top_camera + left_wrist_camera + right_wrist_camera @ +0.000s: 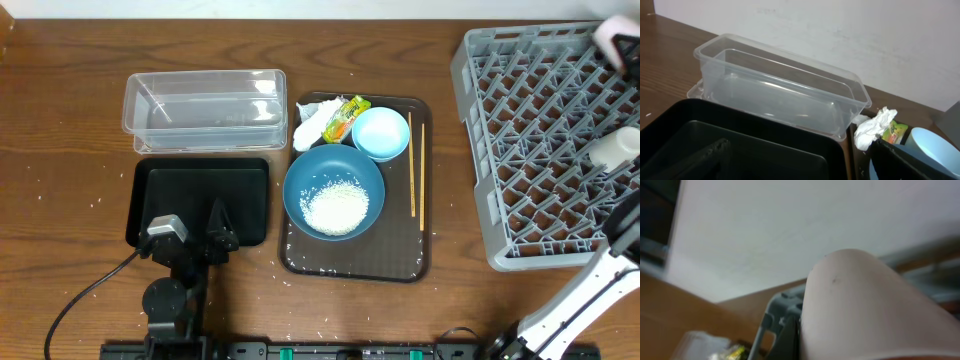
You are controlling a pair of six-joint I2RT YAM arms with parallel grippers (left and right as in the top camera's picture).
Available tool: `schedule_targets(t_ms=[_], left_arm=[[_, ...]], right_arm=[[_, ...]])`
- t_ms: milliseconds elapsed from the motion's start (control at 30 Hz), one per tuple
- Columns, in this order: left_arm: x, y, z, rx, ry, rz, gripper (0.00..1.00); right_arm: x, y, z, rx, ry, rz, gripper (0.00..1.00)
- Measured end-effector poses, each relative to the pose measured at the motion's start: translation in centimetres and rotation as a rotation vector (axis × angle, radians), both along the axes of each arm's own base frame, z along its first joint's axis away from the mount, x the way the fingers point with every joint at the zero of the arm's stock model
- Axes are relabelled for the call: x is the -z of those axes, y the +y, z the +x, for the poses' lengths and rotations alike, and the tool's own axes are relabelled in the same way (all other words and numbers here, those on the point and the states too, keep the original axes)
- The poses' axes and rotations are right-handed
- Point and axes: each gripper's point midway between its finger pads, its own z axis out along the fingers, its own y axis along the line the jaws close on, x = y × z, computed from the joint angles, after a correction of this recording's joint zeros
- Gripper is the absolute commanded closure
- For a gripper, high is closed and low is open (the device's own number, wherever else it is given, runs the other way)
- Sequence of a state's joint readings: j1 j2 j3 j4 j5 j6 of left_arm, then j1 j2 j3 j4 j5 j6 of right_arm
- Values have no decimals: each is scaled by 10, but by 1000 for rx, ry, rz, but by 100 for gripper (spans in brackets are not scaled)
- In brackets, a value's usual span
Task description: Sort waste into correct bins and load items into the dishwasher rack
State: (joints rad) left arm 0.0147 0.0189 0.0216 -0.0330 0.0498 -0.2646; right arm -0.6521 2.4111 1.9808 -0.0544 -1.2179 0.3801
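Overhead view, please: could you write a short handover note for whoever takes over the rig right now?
Left gripper: above the black bin, jaws look open, empty.
Right gripper: at the right edge of the rack, jaws hidden; a pale cup fills its wrist view.
Done, it seems: white cup at the rack's right side.
To do: tissue, wrapper, rice in the dark-blue bowl, light-blue bowl, chopsticks, all on the brown tray.
Clear tub and black bin hold no waste.

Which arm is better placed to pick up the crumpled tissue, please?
Left: its jaws hang over the black tray-bin, near the tissue; the right arm is away by the dishwasher rack.
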Motion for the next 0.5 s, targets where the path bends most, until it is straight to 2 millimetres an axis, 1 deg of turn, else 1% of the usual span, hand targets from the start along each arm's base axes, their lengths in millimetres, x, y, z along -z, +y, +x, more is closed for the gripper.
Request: schedule_targets(t_ms=[100, 133, 233, 400, 433, 500], left_arm=[[0, 0, 0, 0, 0, 0, 9], [0, 0, 0, 0, 0, 0, 9], [0, 0, 0, 0, 1, 0, 9], [0, 0, 0, 0, 1, 0, 9], [0, 0, 0, 0, 1, 0, 9], [0, 0, 0, 0, 1, 0, 9]], right_arm=[[37, 4, 2, -29, 75, 127, 99], [43, 7, -1, -64, 81, 163, 99], [38, 3, -5, -57, 111, 209, 96], [40, -10, -16, -39, 165, 291, 94], [42, -10, -18, -38, 187, 315, 94], [45, -9, -22, -34, 226, 352, 89]])
